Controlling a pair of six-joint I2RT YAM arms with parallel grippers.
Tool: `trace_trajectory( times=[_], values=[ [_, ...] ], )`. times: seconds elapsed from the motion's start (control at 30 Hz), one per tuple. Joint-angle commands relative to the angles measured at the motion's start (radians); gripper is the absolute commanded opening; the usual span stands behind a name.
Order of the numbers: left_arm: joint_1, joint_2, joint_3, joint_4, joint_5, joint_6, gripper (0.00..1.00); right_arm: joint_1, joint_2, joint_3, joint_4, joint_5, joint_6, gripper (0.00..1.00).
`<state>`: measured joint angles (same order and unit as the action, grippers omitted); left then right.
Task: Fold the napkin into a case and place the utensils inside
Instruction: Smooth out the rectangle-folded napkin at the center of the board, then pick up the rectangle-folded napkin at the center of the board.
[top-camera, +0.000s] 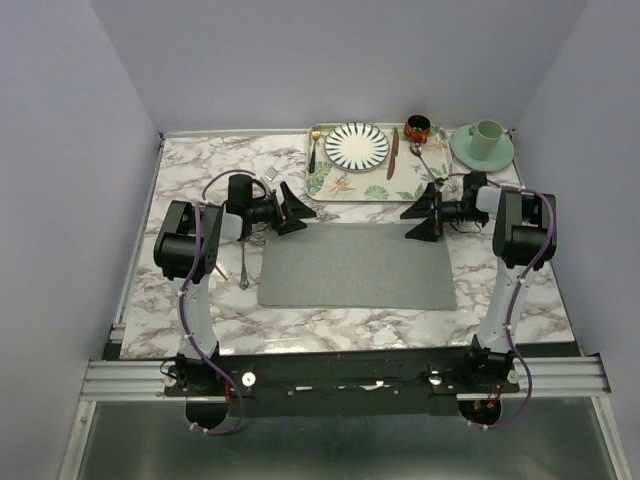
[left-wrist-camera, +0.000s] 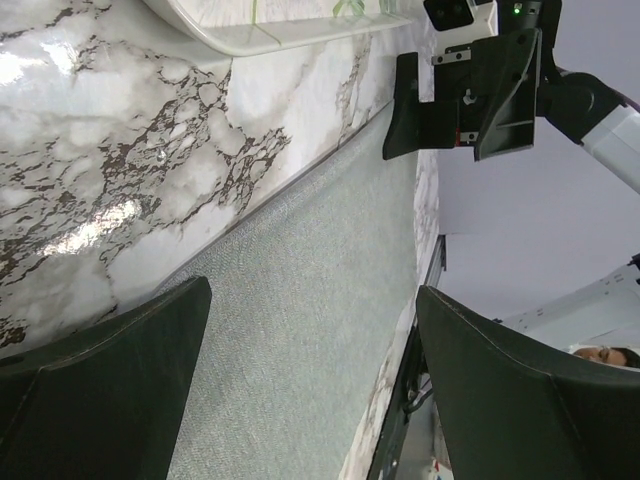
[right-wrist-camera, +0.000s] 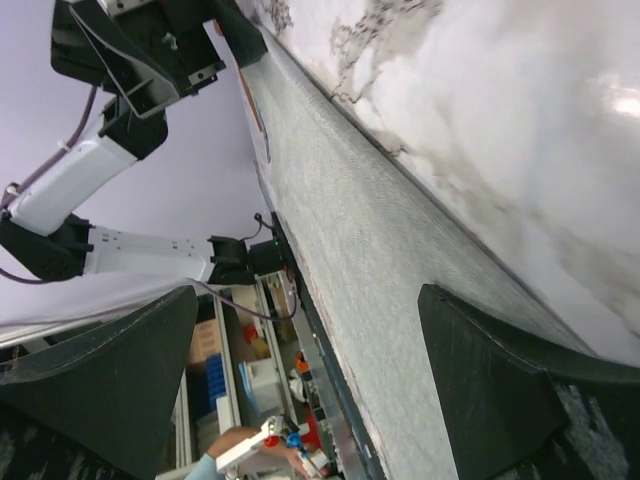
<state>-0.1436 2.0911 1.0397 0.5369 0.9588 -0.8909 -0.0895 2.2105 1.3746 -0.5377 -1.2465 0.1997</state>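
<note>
The grey napkin (top-camera: 357, 265) lies flat as a wide rectangle in the middle of the marble table. It also shows in part of the left wrist view (left-wrist-camera: 300, 330) and the right wrist view (right-wrist-camera: 400, 250). My left gripper (top-camera: 297, 210) is open and empty just above its far left corner, jaws wide apart (left-wrist-camera: 312, 292). My right gripper (top-camera: 410, 222) is open and empty above the far right corner (right-wrist-camera: 308, 292). A spoon (top-camera: 428, 163) lies at the tray's right end. A thin utensil (top-camera: 244, 265), probably the fork, lies on the table left of the napkin, beside the left arm.
The leaf-patterned tray (top-camera: 330, 182) stands behind the napkin with a striped plate (top-camera: 357, 146), a gold fork with dark handle (top-camera: 314, 148) and a brown-handled knife (top-camera: 393, 153). A dark red cup (top-camera: 417, 127) and a green cup on a saucer (top-camera: 486, 138) stand far right.
</note>
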Motion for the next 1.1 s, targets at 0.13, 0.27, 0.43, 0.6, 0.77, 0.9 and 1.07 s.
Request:
trace_trajectory(
  times=[0.13,0.27,0.43,0.6,0.77,0.9,1.07],
  values=[
    [0.033,0.052,0.005,-0.120,-0.015,0.087,0.99,-0.116,0.054,0.060,-0.134,0.051,-0.045,1.00],
    [0.039,0.057,0.013,-0.126,-0.014,0.087,0.99,-0.141,0.046,0.055,-0.137,0.082,-0.005,1.00],
    [0.019,0.067,0.129,-0.185,-0.014,0.157,0.99,-0.151,0.002,0.060,-0.142,0.137,-0.017,0.99],
    [-0.056,-0.035,0.380,-0.610,-0.144,0.470,0.99,-0.148,-0.118,0.087,-0.176,0.117,-0.074,0.92],
    [-0.117,-0.219,0.444,-0.819,-0.446,0.720,0.99,-0.148,-0.291,0.110,-0.304,0.219,-0.221,0.89],
    [-0.126,-0.486,0.294,-0.891,-0.705,0.742,0.99,-0.147,-0.426,0.028,-0.337,0.326,-0.284,0.89],
    [-0.123,-0.755,0.014,-0.914,-0.720,0.701,0.99,-0.148,-0.537,-0.140,-0.364,0.484,-0.327,0.88]
  ],
)
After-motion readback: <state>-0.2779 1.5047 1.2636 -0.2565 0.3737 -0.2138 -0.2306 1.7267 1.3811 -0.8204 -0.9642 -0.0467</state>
